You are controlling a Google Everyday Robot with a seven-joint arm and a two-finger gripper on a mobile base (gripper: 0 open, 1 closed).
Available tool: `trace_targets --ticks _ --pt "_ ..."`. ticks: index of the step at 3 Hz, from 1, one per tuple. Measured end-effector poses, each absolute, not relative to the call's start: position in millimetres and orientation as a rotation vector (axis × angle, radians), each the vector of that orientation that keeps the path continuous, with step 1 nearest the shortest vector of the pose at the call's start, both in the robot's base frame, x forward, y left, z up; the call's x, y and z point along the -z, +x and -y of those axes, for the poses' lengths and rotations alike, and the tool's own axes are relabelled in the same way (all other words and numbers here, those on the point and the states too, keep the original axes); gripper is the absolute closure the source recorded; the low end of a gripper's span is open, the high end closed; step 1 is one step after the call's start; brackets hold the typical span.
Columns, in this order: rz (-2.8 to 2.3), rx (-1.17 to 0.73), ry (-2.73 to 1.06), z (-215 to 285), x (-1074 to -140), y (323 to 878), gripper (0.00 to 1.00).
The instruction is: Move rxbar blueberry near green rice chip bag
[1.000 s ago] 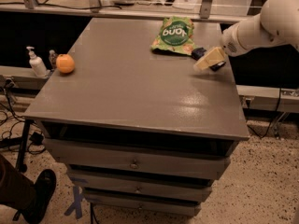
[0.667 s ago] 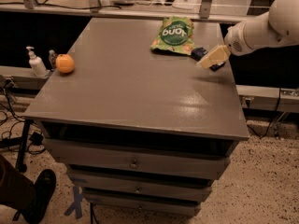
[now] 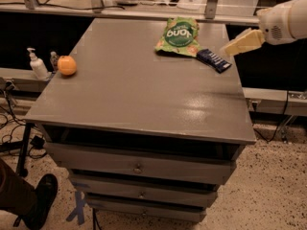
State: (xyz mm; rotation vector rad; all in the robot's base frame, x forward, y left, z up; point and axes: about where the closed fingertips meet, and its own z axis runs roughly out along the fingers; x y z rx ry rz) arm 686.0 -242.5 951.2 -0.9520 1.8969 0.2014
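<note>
The rxbar blueberry (image 3: 214,60), a flat dark navy bar, lies on the grey table top (image 3: 129,90) near its right edge, just right of the green rice chip bag (image 3: 178,36), almost touching its lower right corner. The bag is a light-green pouch with a dark round logo, lying flat at the back of the table. My gripper (image 3: 235,46) with cream fingers is in the air beside the table's right edge, above and right of the bar, apart from it and holding nothing.
An orange fruit (image 3: 66,65) sits at the table's left edge. A white pump bottle (image 3: 36,65) stands on a ledge left of it. Drawers (image 3: 138,166) are below the top. A person's shoe (image 3: 41,200) is on the floor at lower left.
My gripper has lifted off the bar and drawn back up and to the right. The navy bar now lies uncovered beside the green bag.
</note>
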Motion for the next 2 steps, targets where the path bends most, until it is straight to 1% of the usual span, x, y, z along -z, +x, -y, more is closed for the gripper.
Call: trace_targets --ticks 1,2 --pt "-1.854 -0.264 -0.954 298.6 -1008.8 624.1 0.0" --pt "-1.852 -0.275 -0.964 296.0 -1010.1 622.7 0.0"
